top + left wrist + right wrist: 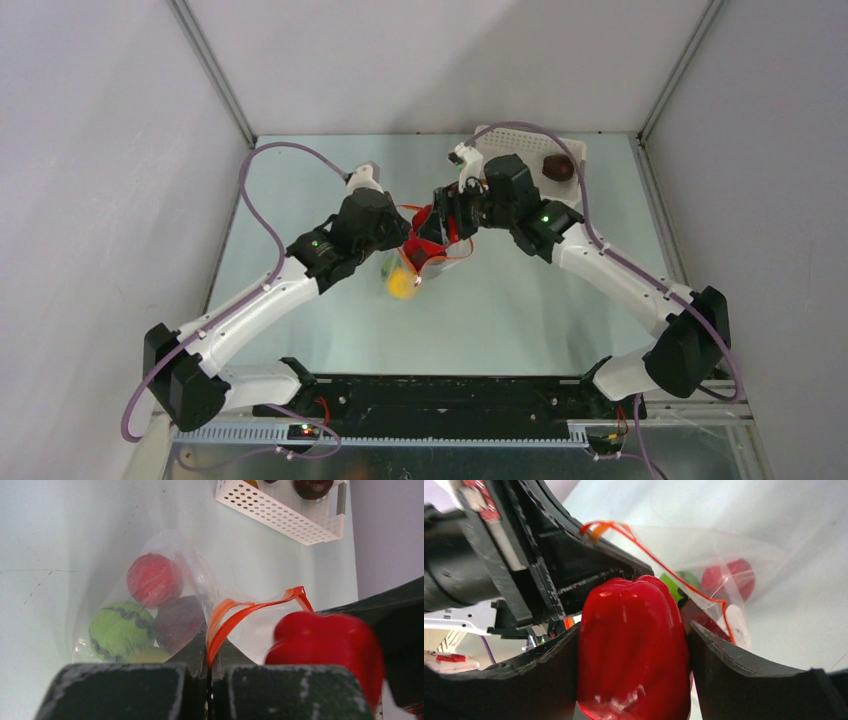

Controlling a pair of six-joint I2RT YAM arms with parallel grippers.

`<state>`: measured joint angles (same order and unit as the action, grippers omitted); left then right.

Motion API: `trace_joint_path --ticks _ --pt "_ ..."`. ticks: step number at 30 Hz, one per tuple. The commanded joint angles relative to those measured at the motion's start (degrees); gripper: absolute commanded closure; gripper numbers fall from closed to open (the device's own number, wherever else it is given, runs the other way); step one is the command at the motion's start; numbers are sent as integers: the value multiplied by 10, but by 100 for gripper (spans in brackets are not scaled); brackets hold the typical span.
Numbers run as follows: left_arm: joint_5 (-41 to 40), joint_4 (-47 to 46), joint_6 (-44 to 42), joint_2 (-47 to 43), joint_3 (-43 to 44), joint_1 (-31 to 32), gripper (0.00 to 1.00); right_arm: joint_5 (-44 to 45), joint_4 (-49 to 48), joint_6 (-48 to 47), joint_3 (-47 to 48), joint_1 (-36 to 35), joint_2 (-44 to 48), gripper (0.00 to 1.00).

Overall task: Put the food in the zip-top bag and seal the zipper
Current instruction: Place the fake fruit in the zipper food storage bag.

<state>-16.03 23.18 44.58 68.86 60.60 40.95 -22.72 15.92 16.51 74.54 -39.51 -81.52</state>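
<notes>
The bag (200, 575) is lying near the middle of the table (500, 310), a little toward the far edge, with its mouth standing open toward the arms. The left gripper (207, 680) is pinching the zipper strip (235, 615) between closed fingers, holding one lip of the mouth up so that the orange-red strip is arching in a loop.

Inside the bag a red ball (152, 579), a green ball (120, 630) with a dark wavy line, a maroon ball (180, 622) and a yellowish piece (147, 655) are resting together against the plastic.

The right gripper (634, 645) is clamping a glossy red pepper (631, 630) from both sides and is hanging just beside the lifted strip, at the mouth of the bag; the pepper is outside the plastic.

A white perforated basket (280, 512) is sitting in the far right corner of the table, well apart from the bag, with a dark fruit (558, 167) lying in it.
</notes>
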Motion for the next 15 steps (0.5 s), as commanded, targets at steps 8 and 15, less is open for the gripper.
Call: trace_joint_path --ticks 8,15 --pt "8 -29 2 -24 -1 -4 100 42 25 -9 -17 -34 -8 43" --pt "8 -35 2 -32 -6 -4 100 71 30 -10 -17 -43 -3 1"
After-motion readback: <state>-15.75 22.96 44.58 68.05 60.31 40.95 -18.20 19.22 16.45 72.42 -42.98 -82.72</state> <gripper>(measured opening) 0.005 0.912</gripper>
